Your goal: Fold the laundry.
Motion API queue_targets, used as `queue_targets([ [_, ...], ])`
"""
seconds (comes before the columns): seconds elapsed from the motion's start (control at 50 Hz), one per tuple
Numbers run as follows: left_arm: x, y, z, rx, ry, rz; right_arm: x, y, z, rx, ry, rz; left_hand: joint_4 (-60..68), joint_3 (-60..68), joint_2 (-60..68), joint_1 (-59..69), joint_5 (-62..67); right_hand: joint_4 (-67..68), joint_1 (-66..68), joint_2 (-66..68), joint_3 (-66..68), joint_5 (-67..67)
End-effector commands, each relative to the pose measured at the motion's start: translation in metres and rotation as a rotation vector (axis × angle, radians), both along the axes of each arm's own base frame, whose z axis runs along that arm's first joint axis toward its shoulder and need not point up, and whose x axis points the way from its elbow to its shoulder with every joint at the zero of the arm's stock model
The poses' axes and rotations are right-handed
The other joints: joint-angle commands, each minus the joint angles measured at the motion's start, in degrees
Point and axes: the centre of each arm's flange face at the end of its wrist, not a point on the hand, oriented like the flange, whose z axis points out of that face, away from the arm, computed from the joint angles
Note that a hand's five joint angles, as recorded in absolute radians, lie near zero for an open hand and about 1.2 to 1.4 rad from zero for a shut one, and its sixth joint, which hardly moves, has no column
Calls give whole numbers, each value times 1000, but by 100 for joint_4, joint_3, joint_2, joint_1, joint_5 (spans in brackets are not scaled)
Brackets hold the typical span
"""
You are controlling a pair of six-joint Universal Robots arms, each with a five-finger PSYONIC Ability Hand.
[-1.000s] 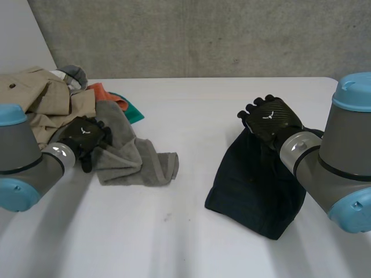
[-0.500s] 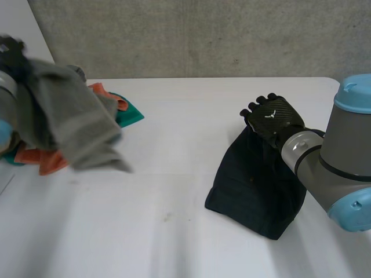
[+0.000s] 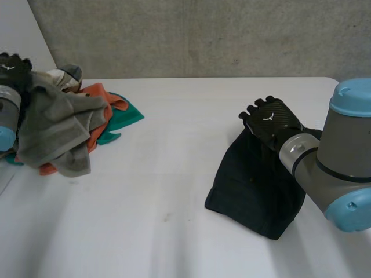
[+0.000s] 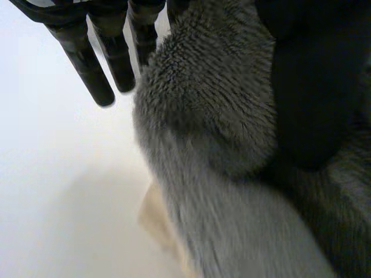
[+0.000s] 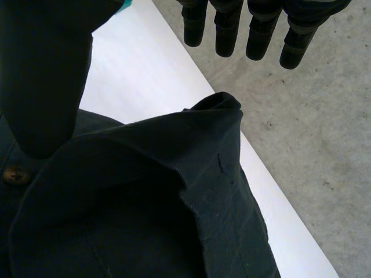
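1. Grey towel (image 3: 58, 127) (image 4: 214, 116): bunched and held up off the table (image 3: 174, 174) at its far left corner; it hangs from the left hand in loose folds, and its lower edge drapes over other laundry.
2. Left hand (image 3: 8, 65) (image 4: 93, 63): grasping the grey towel. In the left wrist view the thumb (image 4: 301, 87) presses into the pile of the cloth, while the outer fingers reach out straight just beside it, over bare table.
3. Orange cloth (image 3: 97, 130) and teal cloth (image 3: 124, 116): crumpled together on the table beneath and just beside the towel, the teal one spreading toward the middle.
4. Dark garment (image 3: 255, 185) (image 5: 145, 220): lies on the right half of the table, well apart from the other pieces, with a ridge of fabric standing up below the right fingertips; a button (image 5: 14, 174) shows near the thumb.
5. Right hand (image 3: 271, 120) (image 5: 226, 29): released, at the garment's far edge. Its fingers are straight and clear of the cloth; whether the thumb (image 5: 46, 75) touches the garment cannot be told.
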Motion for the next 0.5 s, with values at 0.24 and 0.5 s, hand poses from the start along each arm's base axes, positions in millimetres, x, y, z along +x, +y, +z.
queue_targets([
  [0.24,-69,127,51,41,139,-283,-30,-9,44,4,-7,-56,-924,-996,-956,-879,-915,-178,-264,-172,-182,-248],
  [0.5,-196,307,10,435,218,-922,-80,-17,48,109,168,-141,-701,-773,-733,-657,-693,-178,-264,-172,-182,-248],
])
